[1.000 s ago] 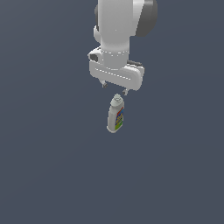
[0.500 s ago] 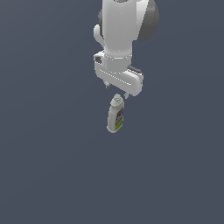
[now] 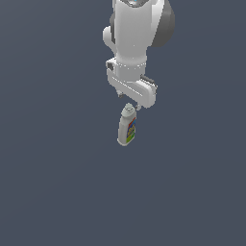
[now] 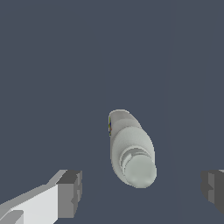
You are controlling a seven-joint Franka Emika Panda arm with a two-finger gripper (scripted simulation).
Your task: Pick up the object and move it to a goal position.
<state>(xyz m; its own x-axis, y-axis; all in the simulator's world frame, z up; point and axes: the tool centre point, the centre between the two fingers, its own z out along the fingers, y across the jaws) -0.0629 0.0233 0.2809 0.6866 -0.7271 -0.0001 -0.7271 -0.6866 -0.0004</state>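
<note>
We find the bottle [image 3: 127, 127] standing upright on the plain dark grey floor [image 3: 53, 182], a little above the middle of the exterior view. Its pale cap [image 3: 128, 110] points toward 12 o'clock, and its base toward 6 o'clock, with the body tilted slightly off that line. The label [image 3: 131, 129], in blue, red, yellow and green bands, faces the exterior view's right. The arm [image 3: 137, 33] enters from 12 o'clock, and the gripper [image 3: 130, 100] hangs just above the cap end of the bottle; from this view we cannot tell whether it touches. In the wrist view we see the bottle [image 4: 131, 148] cap-first, the cap [image 4: 140, 171] nearest the camera and the body receding behind it. The two fingers [image 4: 70, 193] stand wide apart, one on each side of the cap, with open floor showing between each pad and the bottle. Nothing is clamped; the bottle sits between the fingers, nearer the middle of the gap, untouched by either pad.
</note>
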